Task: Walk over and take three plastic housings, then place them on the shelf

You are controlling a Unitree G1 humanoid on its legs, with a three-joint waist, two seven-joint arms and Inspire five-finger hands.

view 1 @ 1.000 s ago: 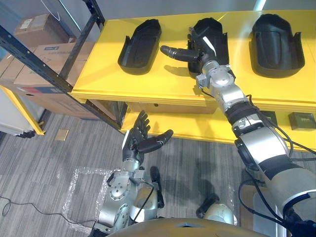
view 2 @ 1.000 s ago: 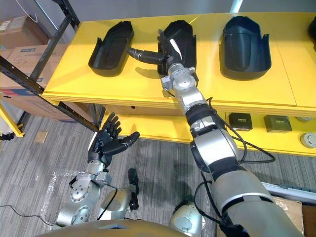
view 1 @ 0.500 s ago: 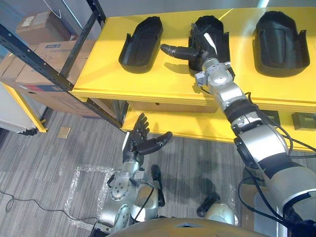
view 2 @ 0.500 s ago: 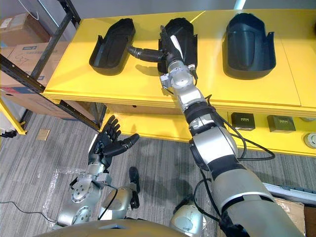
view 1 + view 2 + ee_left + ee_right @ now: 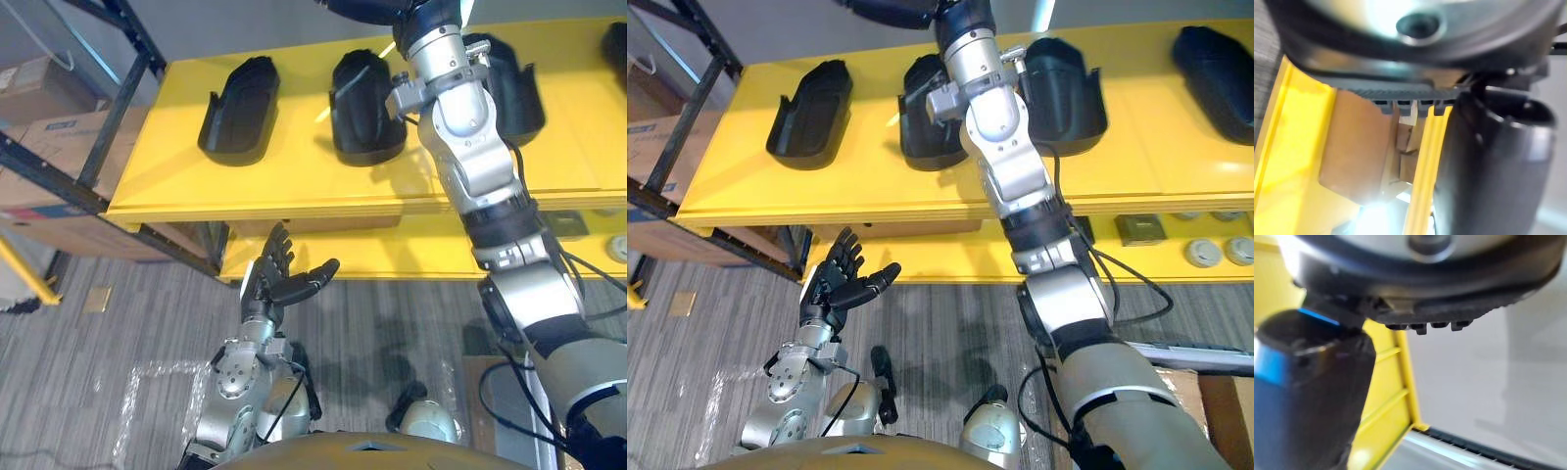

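Left eye view: a yellow top shelf [image 5: 294, 181] runs across the upper half. Three black plastic housings lie on it in a row, apart from one another. The left housing [image 5: 238, 122] is at 11 o'clock, the middle housing [image 5: 364, 110] at 12, and the right housing [image 5: 516, 93] at 1, partly behind the right arm. The right hand [image 5: 372, 10] is raised at 12 o'clock, above the middle housing and clear of it. The left hand [image 5: 279, 284] hangs at 6 o'clock over the grey floor [image 5: 88, 372], fingers straight and spread, empty. Cardboard boxes [image 5: 44, 201] sit at 9 o'clock behind a dark rack post [image 5: 132, 108]

Right eye view: a fourth housing [image 5: 1215, 54] lies at 2 o'clock on the same shelf, well apart from the row. A lower shelf [image 5: 950, 257] carries small items [image 5: 1200, 253] at 3 o'clock

Left wrist view: the thumb stands apart from the hand with nothing between; yellow shelf edges and cardboard lie beyond

Right wrist view: the thumb stands wide of the hand, nothing in its grasp; a yellow shelf edge and a grey wall lie beyond
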